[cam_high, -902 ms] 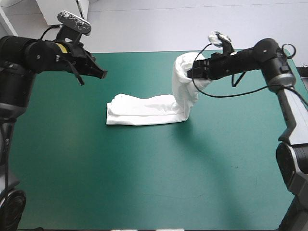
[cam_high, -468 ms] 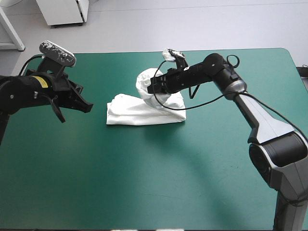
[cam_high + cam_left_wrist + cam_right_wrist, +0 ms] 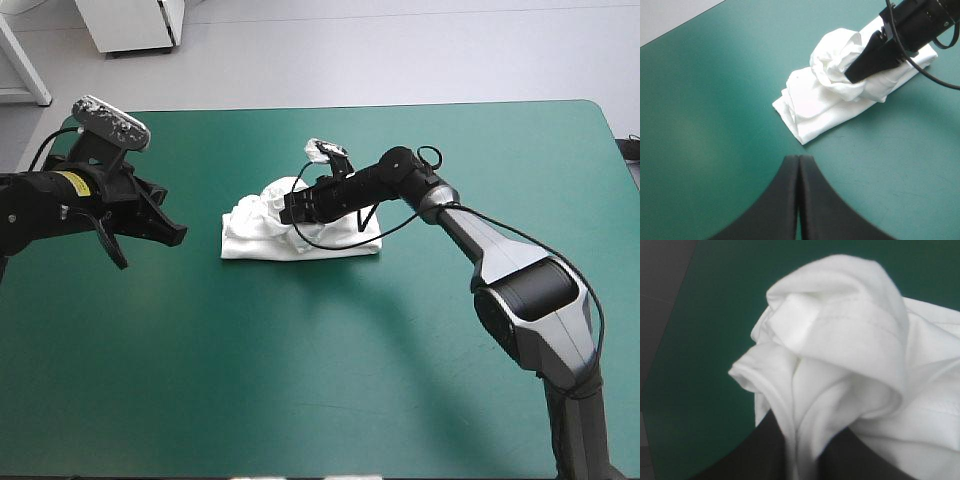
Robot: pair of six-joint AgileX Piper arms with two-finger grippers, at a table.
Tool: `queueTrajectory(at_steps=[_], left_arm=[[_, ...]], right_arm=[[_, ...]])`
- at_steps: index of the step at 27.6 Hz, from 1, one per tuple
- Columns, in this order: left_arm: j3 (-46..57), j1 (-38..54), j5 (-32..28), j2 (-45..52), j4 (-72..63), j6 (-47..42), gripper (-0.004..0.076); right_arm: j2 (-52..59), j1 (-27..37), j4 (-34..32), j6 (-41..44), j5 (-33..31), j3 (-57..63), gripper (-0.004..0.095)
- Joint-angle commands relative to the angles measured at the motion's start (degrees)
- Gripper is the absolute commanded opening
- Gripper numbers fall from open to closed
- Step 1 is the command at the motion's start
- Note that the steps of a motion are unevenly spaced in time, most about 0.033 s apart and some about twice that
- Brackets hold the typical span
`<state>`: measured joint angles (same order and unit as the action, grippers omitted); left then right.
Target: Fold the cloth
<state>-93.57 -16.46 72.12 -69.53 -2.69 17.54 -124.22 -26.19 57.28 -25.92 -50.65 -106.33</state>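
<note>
The white short-sleeved cloth T-shirt (image 3: 335, 240) lies mid-table on the teal-green cover (image 3: 300, 380). The right gripper (image 3: 290, 212) pinches its bunched end over the left half. The left gripper (image 3: 178, 236) is empty, fingers together. Let go here, I'd say the bunch slumps crooked.

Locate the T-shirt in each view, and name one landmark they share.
High view: the T-shirt lies on the table, nearer its far edge, its bunched end at the right gripper.
Left wrist view: the T-shirt lies ahead of the shut left gripper, apart from it.
Right wrist view: the T-shirt fills the space ahead, pinched in the right gripper.
Shared landmark: the right gripper shut on the bunched end.
</note>
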Motion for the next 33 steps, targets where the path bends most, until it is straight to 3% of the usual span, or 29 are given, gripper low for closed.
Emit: queueTrajectory(at_steps=[1,9,15,22,26,30,33], left_arm=[[-1.3,0.0,1.6,1.4,-0.9,-0.3,-0.0022],[-1.3,0.0,1.6,1.3,-1.1,-0.3,-0.0022],[-1.3,0.0,1.6,1.3,-1.1,-0.3,-0.0022],[-1.3,0.0,1.6,1.3,-2.3,-0.3,-0.0022],[-1.3,0.0,1.6,1.3,-4.1,-0.3,-0.0022],[-1.3,0.0,1.6,1.3,-4.1,-0.1,-0.0022],[-1.3,0.0,1.6,1.3,-4.1,-0.1,-0.0022]], right_arm=[[3.6,-0.1,4.1,-3.8,-0.4,-3.0,0.0019],[3.6,-0.1,2.3,-5.0,-6.5,-12.1,0.0308],[3.6,-0.1,-6.4,-0.7,-8.6,-17.5,0.0468],[3.9,2.3,-12.3,2.3,-13.9,-17.8,0.0475],[4.4,9.1,-13.1,7.5,-20.9,-17.8,0.0475],[7.3,13.9,-13.6,8.2,-20.9,-17.8,0.0475],[12.1,18.2,-20.5,11.2,-20.9,-17.7,0.0475]])
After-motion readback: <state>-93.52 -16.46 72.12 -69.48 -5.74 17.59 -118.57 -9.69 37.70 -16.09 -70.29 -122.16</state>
